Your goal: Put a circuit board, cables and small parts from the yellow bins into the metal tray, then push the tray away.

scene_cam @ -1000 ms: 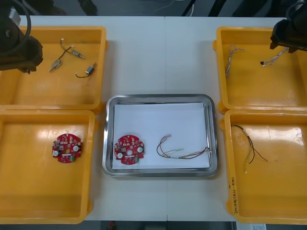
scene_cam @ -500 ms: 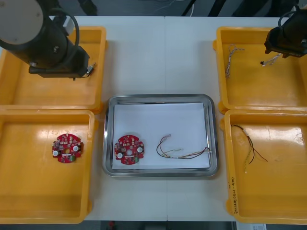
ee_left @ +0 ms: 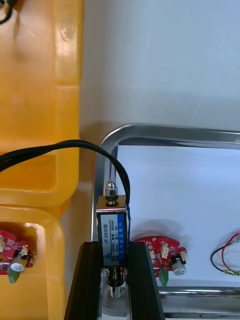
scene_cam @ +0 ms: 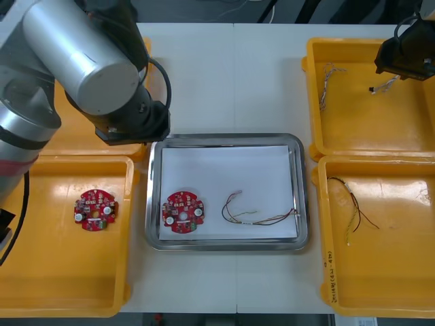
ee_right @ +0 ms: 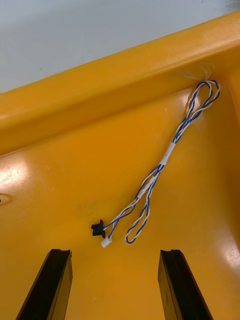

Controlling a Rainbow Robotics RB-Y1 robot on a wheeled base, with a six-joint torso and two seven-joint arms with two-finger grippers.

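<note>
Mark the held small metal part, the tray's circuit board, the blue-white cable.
small metal part [ee_left: 113, 227]: left wrist view, labelled body.
tray's circuit board [scene_cam: 183, 212]: front view, board centre.
blue and white cable [ee_right: 168, 151]: right wrist view, white sleeve.

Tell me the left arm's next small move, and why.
Probably shift it a little deeper over the tray before releasing. The left gripper is shut on a small metal part hanging above its left rim, not the white inside, so a drop here might miss. The right gripper hovers open over a cable.
</note>
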